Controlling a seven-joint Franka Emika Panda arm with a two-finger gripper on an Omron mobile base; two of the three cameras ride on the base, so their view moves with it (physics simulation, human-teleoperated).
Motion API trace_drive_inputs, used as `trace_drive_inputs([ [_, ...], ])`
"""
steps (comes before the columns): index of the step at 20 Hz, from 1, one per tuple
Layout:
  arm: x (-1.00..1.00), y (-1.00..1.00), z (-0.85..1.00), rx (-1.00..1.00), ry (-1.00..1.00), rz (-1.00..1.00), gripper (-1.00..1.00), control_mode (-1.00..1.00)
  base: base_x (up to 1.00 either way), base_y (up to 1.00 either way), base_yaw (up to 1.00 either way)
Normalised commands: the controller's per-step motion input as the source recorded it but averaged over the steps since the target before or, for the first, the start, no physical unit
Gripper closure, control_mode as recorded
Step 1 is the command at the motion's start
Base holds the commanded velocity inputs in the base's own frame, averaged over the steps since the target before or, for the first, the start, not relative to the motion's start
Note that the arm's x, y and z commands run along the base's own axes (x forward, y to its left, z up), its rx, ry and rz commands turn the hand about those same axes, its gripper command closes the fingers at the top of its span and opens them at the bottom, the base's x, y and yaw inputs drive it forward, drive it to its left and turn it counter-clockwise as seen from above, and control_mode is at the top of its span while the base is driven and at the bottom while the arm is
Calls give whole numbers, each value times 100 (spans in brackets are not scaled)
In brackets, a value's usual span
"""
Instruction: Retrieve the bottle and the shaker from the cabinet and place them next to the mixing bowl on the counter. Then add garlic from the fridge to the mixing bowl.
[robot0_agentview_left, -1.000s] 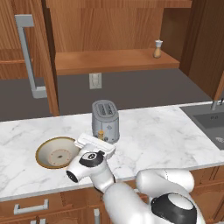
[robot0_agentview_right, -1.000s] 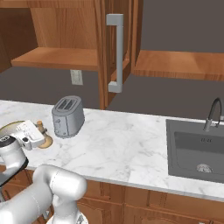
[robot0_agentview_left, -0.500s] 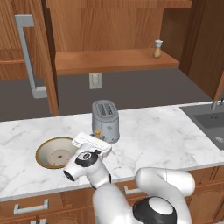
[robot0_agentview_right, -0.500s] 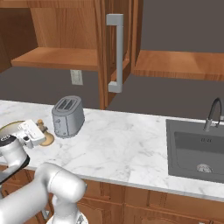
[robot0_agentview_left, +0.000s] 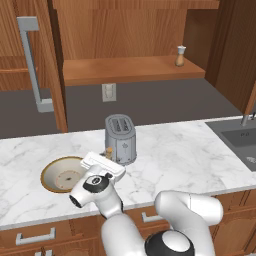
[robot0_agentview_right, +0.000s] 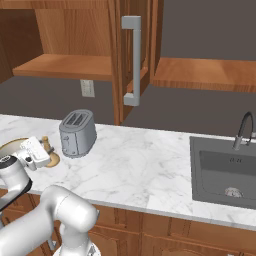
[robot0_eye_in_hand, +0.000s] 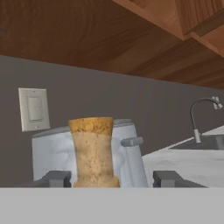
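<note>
Standing upright on the surface about midway between its front and back edges, the bottle (robot0_eye_in_hand: 93, 151) sits between mixing bowl (robot0_agentview_left: 64, 174) and toaster (robot0_agentview_left: 120, 139). Pincer (robot0_eye_in_hand: 109, 179) fingers are spread either side, not pinching. Judged step: releasing. Next: retreat clear, then fetch the shaker (robot0_agentview_left: 180, 56) from the cabinet shelf.
</note>
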Motion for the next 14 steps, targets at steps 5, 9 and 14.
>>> trace_drive_inputs([
  [5, 0, 0, 0, 0, 0, 0, -100, -100, 0, 0, 0],
  [9, 0, 21, 1, -2, 1, -1, -100, -100, 0, 0, 0],
  [14, -4, 34, 20, 0, 16, -3, -100, -100, 0, 0, 0],
])
